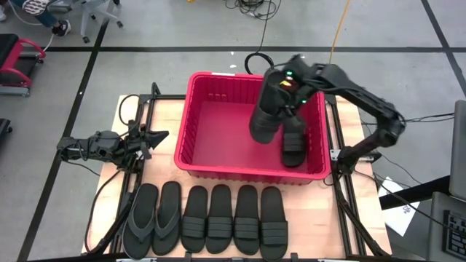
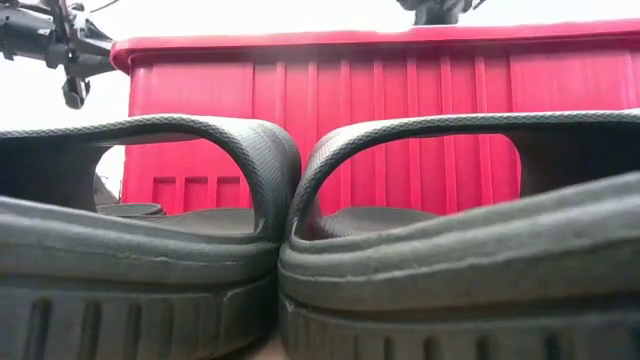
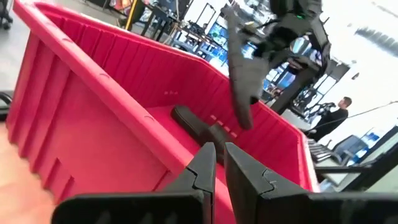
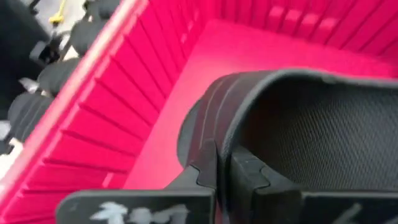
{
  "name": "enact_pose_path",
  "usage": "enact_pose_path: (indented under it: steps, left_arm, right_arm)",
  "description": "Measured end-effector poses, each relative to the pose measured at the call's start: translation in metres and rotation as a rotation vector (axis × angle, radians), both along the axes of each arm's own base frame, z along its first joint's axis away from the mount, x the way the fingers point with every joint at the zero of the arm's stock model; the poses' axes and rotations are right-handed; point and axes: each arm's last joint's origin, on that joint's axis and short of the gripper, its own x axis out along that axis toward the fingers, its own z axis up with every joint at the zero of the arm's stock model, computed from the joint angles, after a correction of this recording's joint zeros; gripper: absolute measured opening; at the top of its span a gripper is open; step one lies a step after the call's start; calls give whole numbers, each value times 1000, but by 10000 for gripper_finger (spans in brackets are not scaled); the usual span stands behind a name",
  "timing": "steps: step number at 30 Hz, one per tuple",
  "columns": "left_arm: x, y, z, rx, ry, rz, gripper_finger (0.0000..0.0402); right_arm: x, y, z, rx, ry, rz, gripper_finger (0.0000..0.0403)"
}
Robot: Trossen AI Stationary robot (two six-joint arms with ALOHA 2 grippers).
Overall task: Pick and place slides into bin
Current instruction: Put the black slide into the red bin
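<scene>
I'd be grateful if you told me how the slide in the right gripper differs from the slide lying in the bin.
The held slide hangs above the bin floor, pinched in the right gripper; the loose slide lies flat, touched by nothing. The held one is steeply tilted; the loose one rests level. Both are black.

The high view looks straight down from above and takes in the whole worktop [image 1: 164,113], both arms and the floor around. The low view sits at worktop height, very near two slides [image 2: 140,250] that fill most of it, and faces the bin [image 2: 400,110] behind them. The left wrist view looks along the left gripper [image 3: 219,163] toward the bin's inside and the room behind. The right wrist view is closest — it looks down into the bin. All four views share the bin.
</scene>
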Motion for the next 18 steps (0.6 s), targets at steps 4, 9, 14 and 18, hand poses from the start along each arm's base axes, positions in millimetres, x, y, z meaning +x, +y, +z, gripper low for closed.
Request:
enact_pose_path:
  steps: [4, 9, 14, 18]
  left_arm:
    - [0, 0, -3, 44, 47, -15, 31]
    - [-1, 0, -11, 62, 137, -23, 31]
    - [-2, 0, -17, 68, 197, -19, 31]
    - [-2, 0, -15, 59, 172, -12, 31]
  right_arm:
    - [15, -11, -25, 111, 86, 25, 3]
    - [23, -15, -52, 199, 243, 66, 4]
    - [34, -27, -74, 199, 262, 109, 3]
    - [45, -40, -90, 220, 246, 100, 3]
